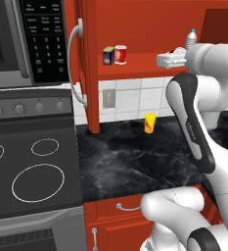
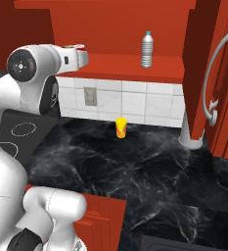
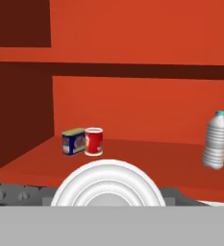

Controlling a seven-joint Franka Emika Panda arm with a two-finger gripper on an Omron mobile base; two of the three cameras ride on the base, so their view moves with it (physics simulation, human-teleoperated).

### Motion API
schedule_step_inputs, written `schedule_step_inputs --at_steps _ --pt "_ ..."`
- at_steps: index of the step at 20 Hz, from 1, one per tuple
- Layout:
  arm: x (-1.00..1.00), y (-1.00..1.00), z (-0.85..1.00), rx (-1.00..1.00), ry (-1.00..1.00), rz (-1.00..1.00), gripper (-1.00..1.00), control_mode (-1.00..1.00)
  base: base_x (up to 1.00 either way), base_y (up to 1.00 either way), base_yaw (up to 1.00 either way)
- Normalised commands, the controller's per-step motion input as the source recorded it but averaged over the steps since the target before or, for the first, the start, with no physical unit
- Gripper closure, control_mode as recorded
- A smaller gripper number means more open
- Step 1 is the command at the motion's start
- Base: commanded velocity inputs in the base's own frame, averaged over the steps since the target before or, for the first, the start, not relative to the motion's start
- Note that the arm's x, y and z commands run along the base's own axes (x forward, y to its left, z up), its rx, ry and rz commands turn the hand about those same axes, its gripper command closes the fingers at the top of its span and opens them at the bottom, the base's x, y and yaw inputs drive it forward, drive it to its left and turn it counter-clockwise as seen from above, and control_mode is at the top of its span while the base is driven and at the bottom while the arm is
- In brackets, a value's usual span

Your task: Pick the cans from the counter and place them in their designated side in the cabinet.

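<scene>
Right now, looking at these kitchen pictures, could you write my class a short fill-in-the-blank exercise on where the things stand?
1. The red can stands on the cabinet shelf right beside a small blue-and-yellow ____.
2. The yellow-orange can stands on the black ____.
3. On the same shelf, apart from the red can, stands a clear plastic ____.
4. The yellow-orange can stands in front of a wall of white ____.

Missing words: box; counter; bottle; tiles
</scene>
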Motion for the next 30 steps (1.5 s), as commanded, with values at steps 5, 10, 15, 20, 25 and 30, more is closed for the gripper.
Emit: schedule_step_inputs --at_steps 5,10,15,20,25,30 --pt "0.21 0.04 -0.01 0.0 0.01 0.0 1.0 -1.0 0.0 0.0 0.0" --pt "0.19 0.01 -0.05 0.0 0.03 0.0 1.0 -1.0 0.0 0.0 0.0" --pt "0.16 0.0 -0.06 0.0 0.03 0.0 1.0 -1.0 0.0 0.0 0.0" --pt "0.17 0.0 -0.07 0.0 0.02 0.0 1.0 -1.0 0.0 0.0 0.0" --pt "0.19 0.0 -0.07 0.0 0.02 0.0 1.0 -1.0 0.0 0.0 0.0" --pt "0.17 0.0 -0.13 0.0 0.01 0.0 1.0 -1.0 0.0 0.0 0.0"
